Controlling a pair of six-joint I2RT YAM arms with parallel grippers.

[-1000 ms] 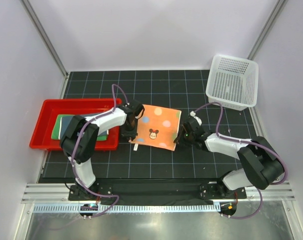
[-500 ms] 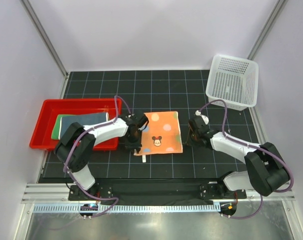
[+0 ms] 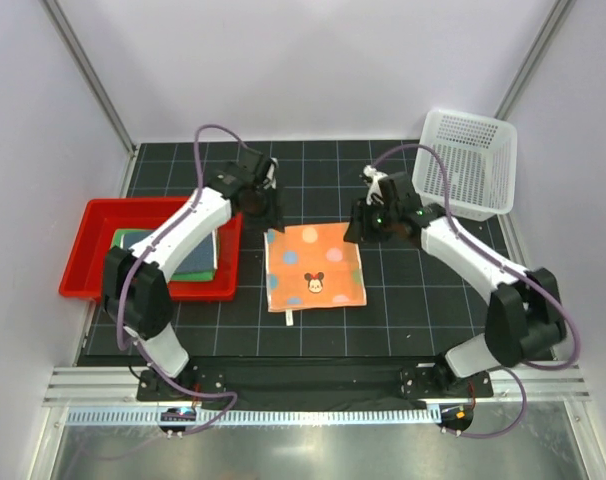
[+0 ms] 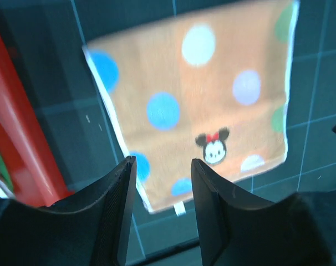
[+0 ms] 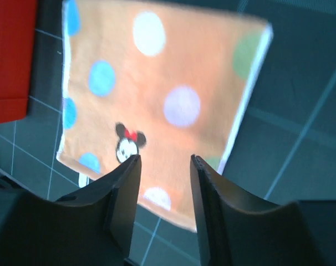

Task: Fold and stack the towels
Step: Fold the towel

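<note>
On mat (image 3: 423, 300), one orange towel (image 3: 314, 265), one red tray (image 3: 78, 270)

Red tray (image 3: 93, 215) just left of orange towel (image 3: 313, 265); basket (image 3: 463, 165) (far right) apart; mat (image 3: 393, 292) between probably passable.

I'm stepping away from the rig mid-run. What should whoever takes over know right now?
Grippers: the left gripper is open and empty, by the far-left corner of the orange towel; the right gripper is open and empty, by its far-right corner.
Things: the orange towel lies flat on the mat, seemingly unfolded. The dark blue towel sits on the green towel in the red tray.
Done: two towels stacked.
Left: fold the orange one and add it to the stack.
</note>
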